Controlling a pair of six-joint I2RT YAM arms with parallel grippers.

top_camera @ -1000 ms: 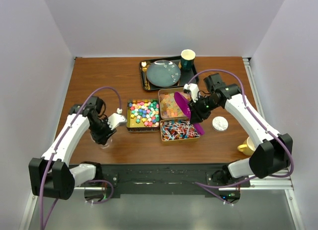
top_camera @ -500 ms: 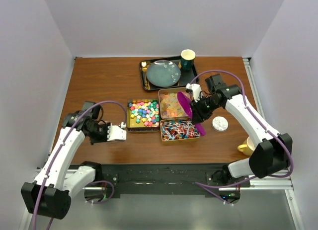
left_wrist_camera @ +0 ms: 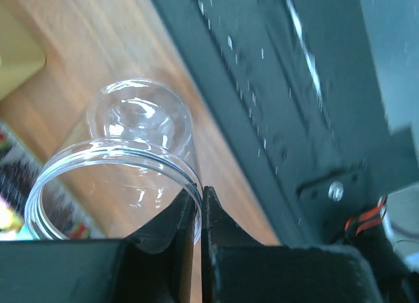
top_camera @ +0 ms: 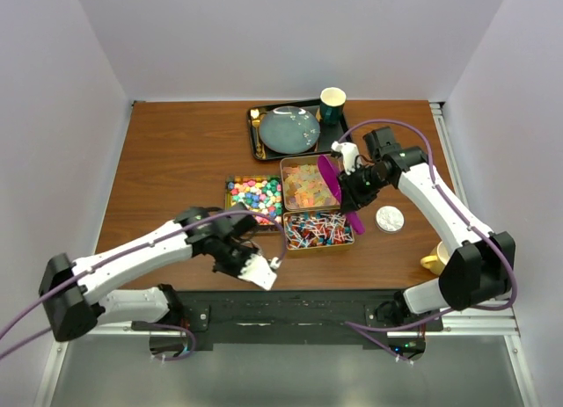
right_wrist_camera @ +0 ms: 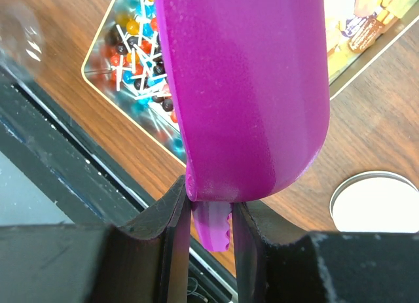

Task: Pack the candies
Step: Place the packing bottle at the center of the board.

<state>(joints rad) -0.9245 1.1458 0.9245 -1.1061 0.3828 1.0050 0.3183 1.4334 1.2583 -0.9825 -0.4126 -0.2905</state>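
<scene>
While the right end effector (right_wrist_camera: pixel 209 208) squeezes the purple scoop (right_wrist_camera: pixel 245 87) above the candies (top_camera: pixel 255 196) on the counter (top_camera: pixel 176 152), the left end effector (left_wrist_camera: pixel 198 199) pinches the clear jar (left_wrist_camera: pixel 141 146) by its rim; bring the jar close, mouth up, then tip slowly

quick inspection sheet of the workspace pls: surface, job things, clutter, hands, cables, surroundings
surface: brown wooden table, no spills seen
job's things: star-shaped candies, gummies and red-blue sweets, each in its own open tin
clutter: black tray bearing a plate and a cup; round lid; yellow mug
hands: left hand pinches the rim of a clear jar, which looks empty, at the table's near edge; right hand grips a purple scoop by its handle above the tins
cables: a purple cable loops along each arm
surroundings: plain pale walls on three sides; nothing else seen
</scene>
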